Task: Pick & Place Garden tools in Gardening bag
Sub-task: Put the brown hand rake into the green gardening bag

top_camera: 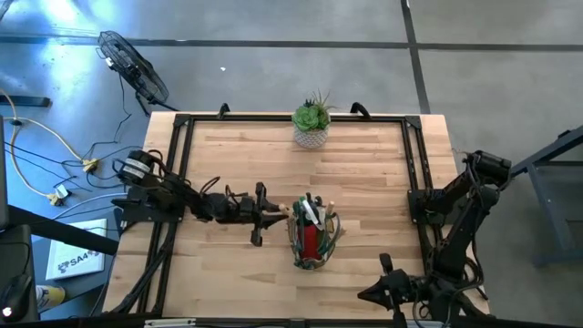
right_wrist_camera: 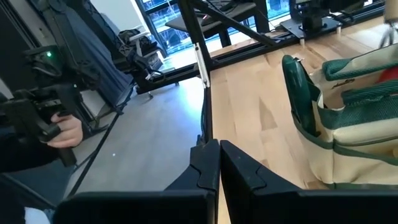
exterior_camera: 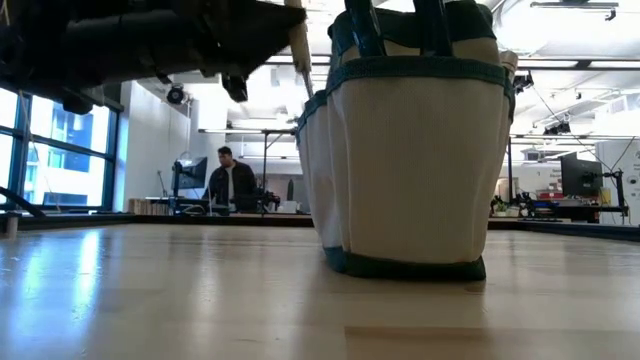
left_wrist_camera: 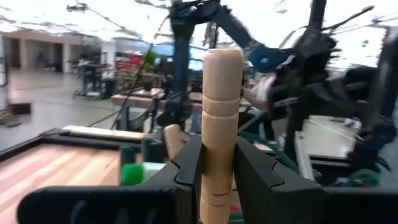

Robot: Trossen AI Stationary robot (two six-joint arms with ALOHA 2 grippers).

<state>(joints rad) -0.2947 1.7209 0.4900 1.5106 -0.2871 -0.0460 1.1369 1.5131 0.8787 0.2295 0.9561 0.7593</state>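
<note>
The gardening bag point(top_camera: 311, 235) stands upright on the table near its middle, with a red piece point(top_camera: 310, 239), a green-and-white piece point(left_wrist_camera: 134, 172) and a wooden handle point(left_wrist_camera: 173, 140) sticking out of it. The bag stands large in the low view point(exterior_camera: 410, 160). My left gripper point(top_camera: 271, 214) is just to the left of the bag, above the table, and is shut on a wooden-handled tool point(left_wrist_camera: 221, 112). The tool's metal end is hidden. My right gripper point(right_wrist_camera: 218, 163) is shut and empty at the table's near right corner point(top_camera: 383, 292). My left gripper pinches the tool's wooden handle point(left_wrist_camera: 217, 146) between its two fingers point(left_wrist_camera: 188, 168), partway down from the rounded free end point(left_wrist_camera: 222, 59). The free end sticks up from between the fingertips. The tool is lifted clear of the table.
A green spiky plant in a white pot point(top_camera: 311, 123) stands at the table's far edge. A black frame point(top_camera: 178, 164) runs along the table's left, far and right sides. Bare wood point(top_camera: 228, 273) lies between the bag and the near and left edges. A person point(exterior_camera: 232, 185) sits far behind.
</note>
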